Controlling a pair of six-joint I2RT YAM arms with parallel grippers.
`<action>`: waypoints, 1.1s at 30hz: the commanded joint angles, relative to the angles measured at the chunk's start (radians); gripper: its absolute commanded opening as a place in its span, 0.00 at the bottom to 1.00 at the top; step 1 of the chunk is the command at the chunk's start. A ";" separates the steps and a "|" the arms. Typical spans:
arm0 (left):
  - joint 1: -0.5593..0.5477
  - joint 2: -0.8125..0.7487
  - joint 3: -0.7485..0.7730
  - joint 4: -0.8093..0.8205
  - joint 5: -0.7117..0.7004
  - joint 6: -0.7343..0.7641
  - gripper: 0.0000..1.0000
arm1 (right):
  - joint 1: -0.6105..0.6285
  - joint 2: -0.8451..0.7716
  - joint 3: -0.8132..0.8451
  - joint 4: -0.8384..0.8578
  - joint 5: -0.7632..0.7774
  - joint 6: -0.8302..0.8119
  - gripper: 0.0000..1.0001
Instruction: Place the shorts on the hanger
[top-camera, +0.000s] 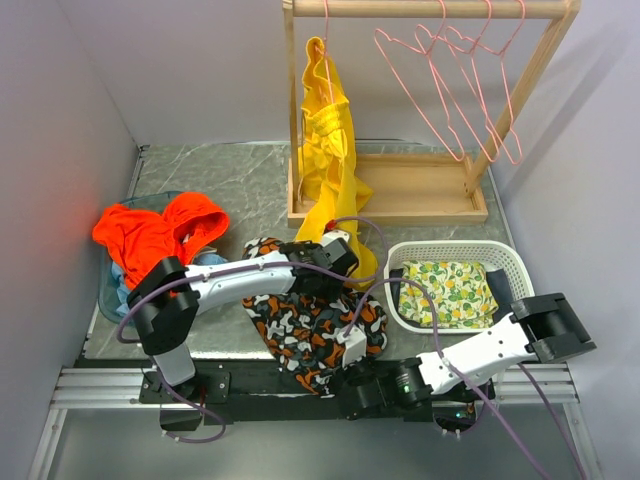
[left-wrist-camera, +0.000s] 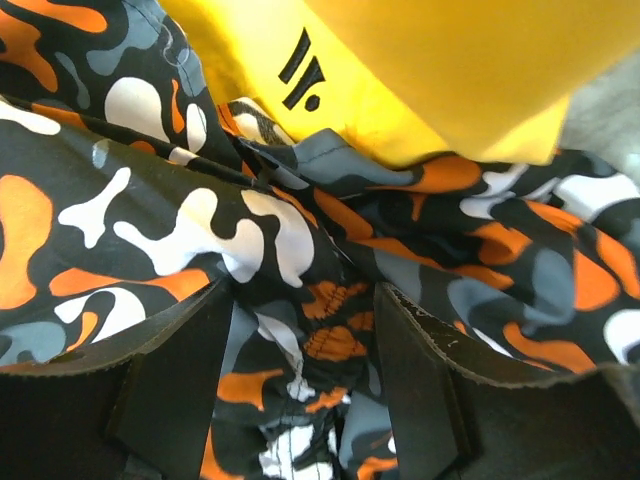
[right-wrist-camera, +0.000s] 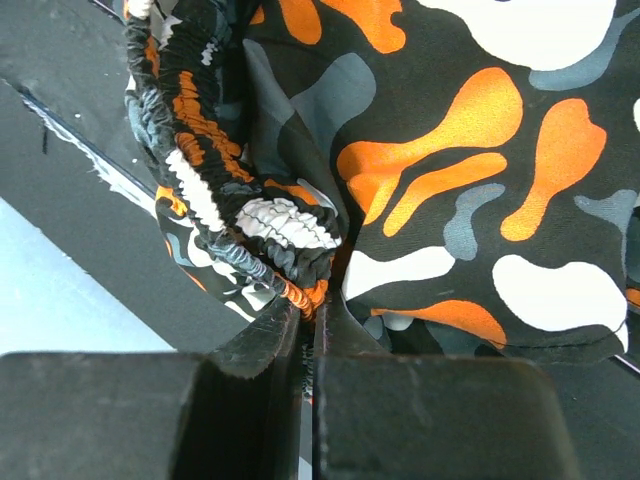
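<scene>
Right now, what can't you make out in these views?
Left wrist view: whether the open left pincer touches the shorts; too close to tell.
Top view: its tips, hidden under its own wrist.
Right wrist view: how much waistband the shut right pincer holds; the pincer itself covers it.
Top view: the shorts' leg openings, bunched under the left arm and yellow garment.

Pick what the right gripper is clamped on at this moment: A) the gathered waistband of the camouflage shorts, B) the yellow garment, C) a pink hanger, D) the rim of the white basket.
A: in the right wrist view the right gripper has its fingers pressed together on the gathered elastic band of the shorts.
</scene>
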 joint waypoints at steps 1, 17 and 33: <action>-0.005 0.011 0.000 0.029 -0.042 -0.009 0.63 | 0.006 -0.044 -0.024 0.010 0.035 0.041 0.00; 0.033 -0.317 -0.133 0.037 -0.204 -0.164 0.01 | 0.006 -0.185 0.026 -0.245 0.125 0.140 0.00; 0.141 -1.041 -0.165 0.267 -0.232 -0.236 0.01 | -0.449 -0.419 0.543 -0.522 0.326 -0.392 0.00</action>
